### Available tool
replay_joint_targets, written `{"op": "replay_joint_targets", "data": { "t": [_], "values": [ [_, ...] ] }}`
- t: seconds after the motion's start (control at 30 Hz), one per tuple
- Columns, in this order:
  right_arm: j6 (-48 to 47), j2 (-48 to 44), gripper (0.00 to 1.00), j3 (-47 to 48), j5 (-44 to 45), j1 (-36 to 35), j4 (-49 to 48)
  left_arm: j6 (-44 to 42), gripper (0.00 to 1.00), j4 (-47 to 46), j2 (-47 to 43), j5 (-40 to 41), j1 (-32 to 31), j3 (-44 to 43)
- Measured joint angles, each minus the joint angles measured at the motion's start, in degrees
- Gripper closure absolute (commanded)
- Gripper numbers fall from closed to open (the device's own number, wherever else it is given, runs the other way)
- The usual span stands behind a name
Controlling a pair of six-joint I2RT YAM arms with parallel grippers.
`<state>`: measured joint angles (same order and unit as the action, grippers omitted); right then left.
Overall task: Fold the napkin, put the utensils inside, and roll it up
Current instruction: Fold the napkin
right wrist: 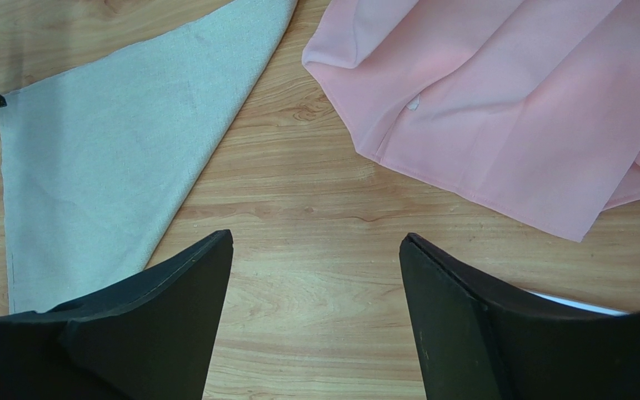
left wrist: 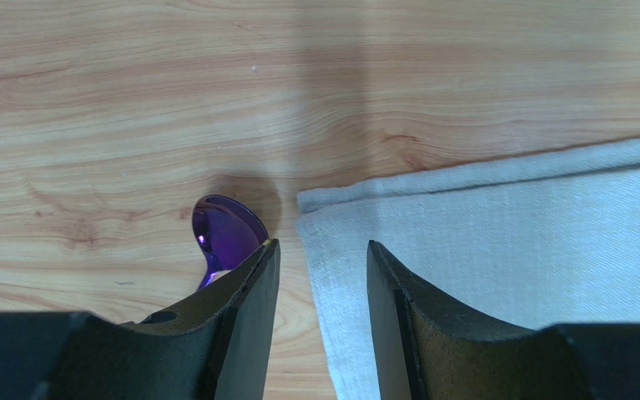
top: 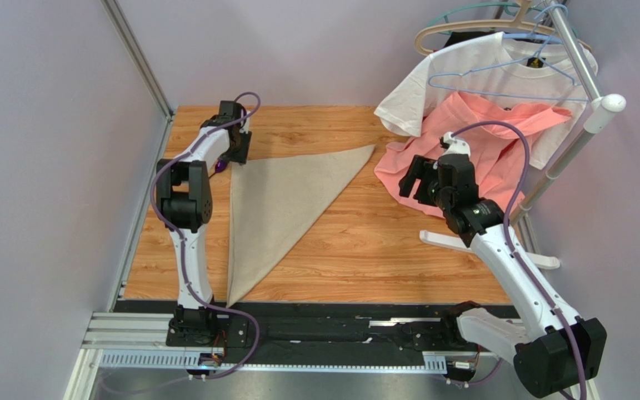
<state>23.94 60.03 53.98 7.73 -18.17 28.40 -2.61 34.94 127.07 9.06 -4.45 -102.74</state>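
Note:
The beige napkin (top: 282, 200) lies folded into a triangle on the wooden table (top: 382, 250), its long edge running diagonally from the far-right corner to the near-left corner. My left gripper (top: 236, 152) hovers at the napkin's far-left corner. In the left wrist view its jaws (left wrist: 322, 243) stand open, with the edge of the napkin (left wrist: 499, 233) and bare wood between them and nothing held. One of the utensils, a glossy purple spoon (left wrist: 223, 233), lies on the wood just left of that corner (top: 220, 166), its handle hidden under my finger. My right gripper (top: 413, 179) is open and empty over bare wood (right wrist: 315, 237).
A salmon-pink garment (top: 482, 158) lies on the table's far right, close to my right gripper (right wrist: 507, 100). A white T-shirt (top: 465, 75) and hangers hang from a white rack (top: 586, 117), whose foot (top: 465, 243) rests on the table.

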Motion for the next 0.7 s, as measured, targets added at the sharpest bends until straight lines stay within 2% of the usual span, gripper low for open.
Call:
{"op": "replay_joint_targets", "data": {
  "t": [0.17, 0.33, 0.5, 0.7],
  "values": [
    [0.02, 1.29, 0.22, 0.00, -1.40, -0.02, -1.18, 1.73, 0.45, -1.46, -3.89, -4.70, 0.04, 2.38],
    [0.28, 5.53, 0.23, 0.00, -4.39, -0.02, -4.72, 5.66, 0.39, -5.11, -12.85, -9.25, -0.44, 9.01],
    [1.11, 14.08, 0.26, 1.14, -7.61, -0.02, -8.90, 11.41, 0.40, -11.02, -26.45, -10.82, -2.19, 22.08],
    [3.69, 25.81, 0.29, 3.82, -12.28, -0.15, -15.76, 17.90, 0.41, -15.30, -35.58, -10.25, -3.69, 36.33]
  ]
}}
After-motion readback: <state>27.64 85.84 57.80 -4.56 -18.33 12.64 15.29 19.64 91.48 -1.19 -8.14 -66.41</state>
